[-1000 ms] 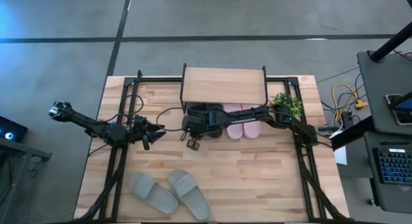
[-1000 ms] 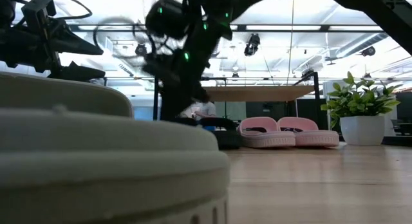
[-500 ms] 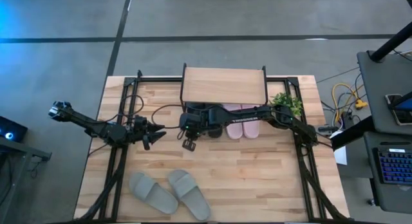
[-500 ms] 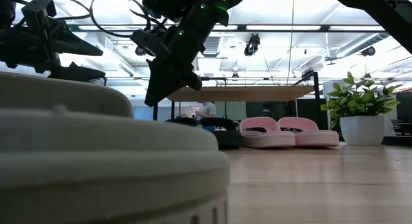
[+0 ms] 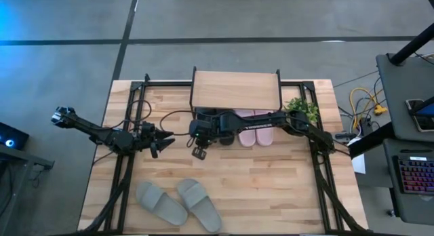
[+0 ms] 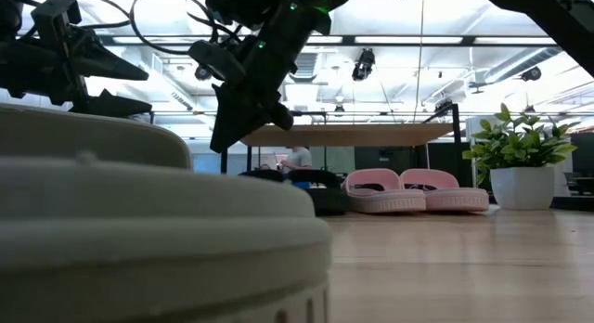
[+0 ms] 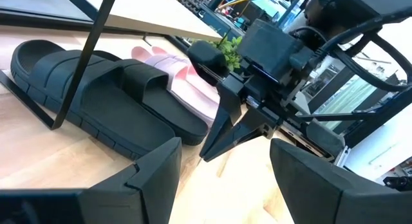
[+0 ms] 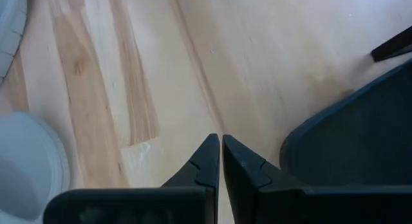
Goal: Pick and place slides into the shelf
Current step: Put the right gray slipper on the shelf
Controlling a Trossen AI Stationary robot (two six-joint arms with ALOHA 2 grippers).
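Two black slides [image 7: 96, 89] and two pale pink slides [image 5: 255, 131] lie side by side on their soles under the wooden shelf [image 5: 236, 90], with their near ends sticking out. My right gripper [image 5: 198, 152] hangs shut above the table just near-left of the black pair [image 8: 360, 134], touching nothing. Its shut fingertips [image 7: 215, 143] slant down. My left gripper [image 5: 166, 138] waits open at the table's left, pointing at them. Two grey-green slides [image 5: 178, 203] lie at the near edge.
A small potted plant [image 5: 303, 109] stands right of the shelf. Bare wood [image 5: 271, 175] stretches between the shelf and the grey-green pair. One grey-green slide [image 6: 139, 230] fills the low view's foreground.
My right gripper, shut throughout, has risen from the table beside the black slides and tipped a little, then slowed. The slides have not moved.
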